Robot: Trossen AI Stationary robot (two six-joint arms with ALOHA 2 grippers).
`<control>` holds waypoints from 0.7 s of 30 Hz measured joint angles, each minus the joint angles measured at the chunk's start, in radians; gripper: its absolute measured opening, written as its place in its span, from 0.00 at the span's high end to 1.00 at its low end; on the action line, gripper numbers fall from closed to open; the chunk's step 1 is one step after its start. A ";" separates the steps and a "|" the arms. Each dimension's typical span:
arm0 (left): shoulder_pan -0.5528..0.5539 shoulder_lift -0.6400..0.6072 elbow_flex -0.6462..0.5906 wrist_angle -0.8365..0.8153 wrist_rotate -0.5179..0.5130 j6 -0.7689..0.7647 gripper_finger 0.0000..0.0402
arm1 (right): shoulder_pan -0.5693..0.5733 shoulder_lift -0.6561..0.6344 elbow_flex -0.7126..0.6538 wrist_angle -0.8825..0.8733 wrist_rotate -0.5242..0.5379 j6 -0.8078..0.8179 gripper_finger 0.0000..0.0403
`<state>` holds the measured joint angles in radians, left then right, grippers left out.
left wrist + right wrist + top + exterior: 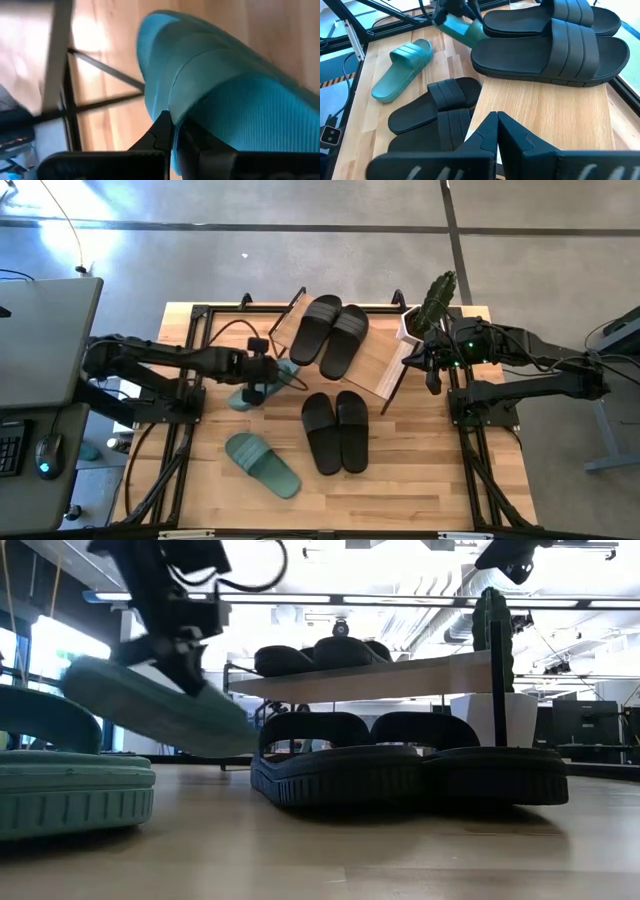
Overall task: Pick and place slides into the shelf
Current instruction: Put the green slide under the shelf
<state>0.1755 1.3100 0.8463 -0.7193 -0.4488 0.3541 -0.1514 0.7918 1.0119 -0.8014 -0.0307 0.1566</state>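
My left gripper (pixel 259 373) is shut on a sage-green slide (pixel 262 386), which hangs in the air just left of the shelf (pixel 372 360) and also shows in the low view (pixel 160 705). The second green slide (pixel 262 465) lies flat on the table near the front. One black pair (pixel 335 432) lies side by side on the table. The other black pair (pixel 330 332) rests on the shelf's light plank. My right gripper (pixel 496 122) is shut and hovers over the shelf's right end, touching nothing. My left gripper pinches the green slide at its side edge beside the strap (pixel 175 112), coming from above and pointing down. The slide is lifted clear of the table and tilted, sloping down toward the shelf (pixel 225 730). The gripper's own body hides how far back between the fingers it reaches.
A potted plant in a white pot (pixel 432 305) stands at the shelf's far right corner. The shelf's thin black legs (pixel 395 390) reach down to the table. Bare plank (pixel 545 115) lies to the right of the black pair on the shelf. A monitor and a mouse sit off the table's left.
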 joint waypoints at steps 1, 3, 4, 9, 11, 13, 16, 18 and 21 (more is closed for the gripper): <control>0.009 0.016 0.000 0.026 -0.008 0.013 1.00 | 0.000 0.000 0.000 0.000 0.000 0.000 1.00; 0.015 0.049 0.000 0.059 -0.012 0.039 1.00 | 0.000 0.000 0.000 -0.002 0.000 0.000 1.00; 0.015 0.062 0.000 0.061 -0.016 0.043 1.00 | 0.000 0.000 0.000 -0.003 0.000 0.000 1.00; 0.014 0.104 0.000 0.107 -0.074 0.043 1.00 | 0.000 0.000 0.000 -0.003 0.000 0.000 1.00; 0.014 0.114 0.000 0.146 -0.107 0.042 1.00 | 0.000 0.000 0.000 -0.003 0.000 0.000 1.00; 0.014 0.115 0.001 0.154 -0.157 0.041 1.00 | 0.000 0.000 0.000 -0.003 0.000 0.000 1.00; 0.002 0.115 0.001 0.146 -0.198 0.033 1.00 | 0.000 0.000 0.000 -0.003 0.000 0.000 1.00; -0.016 0.115 0.001 0.143 -0.239 0.029 1.00 | 0.000 0.000 0.000 -0.003 0.000 0.000 1.00; -0.054 0.116 0.001 0.160 -0.305 0.027 1.00 | 0.000 0.000 0.000 -0.003 0.000 0.000 1.00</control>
<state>0.1211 1.4258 0.8471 -0.5597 -0.7540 0.3813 -0.1513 0.7914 1.0119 -0.8047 -0.0307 0.1566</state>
